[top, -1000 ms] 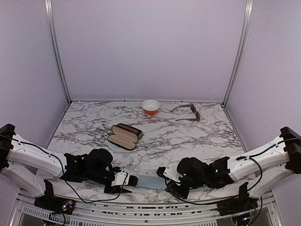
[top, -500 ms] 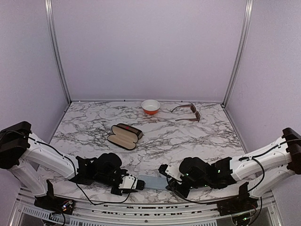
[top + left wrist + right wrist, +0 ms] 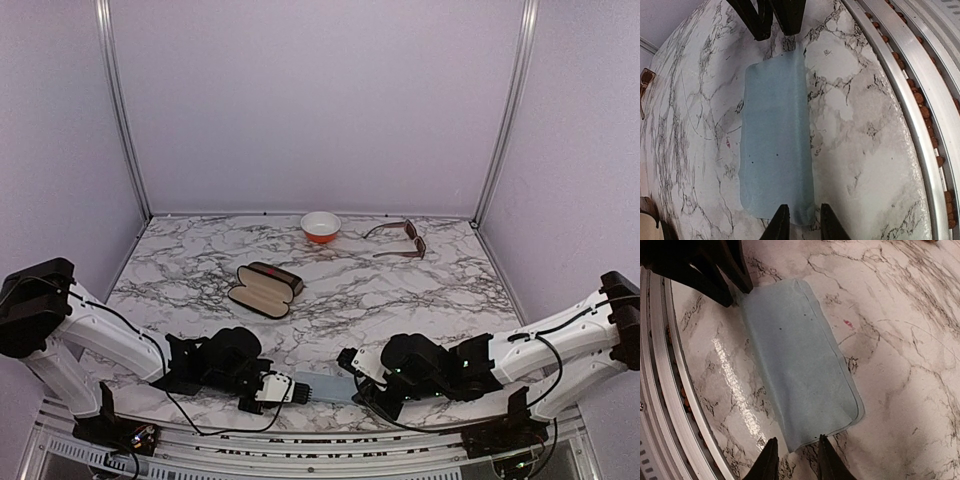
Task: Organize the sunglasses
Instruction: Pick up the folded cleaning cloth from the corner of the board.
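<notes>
Down at the near left edge of the marble table, left gripper low over the top, jaws a narrow gap apart and clamping nothing, straddling one short end of a pale blue cloth; beyond it, toward mid-table, an open glasses case, tan lining up. Flat between both claws, the cloth, long axis left to right along the near edge. At its other end, right gripper, likewise slightly parted and empty, tips either side of the cloth's corner. Far back, an orange bowl; right of that, near the far right corner, the brown sunglasses, arms unfolded, long axis roughly side to side, well apart from both claws. Nearer to the right arm, by the look of it, so likely its reach, forward and away. No sign of the black pair in any view
</notes>
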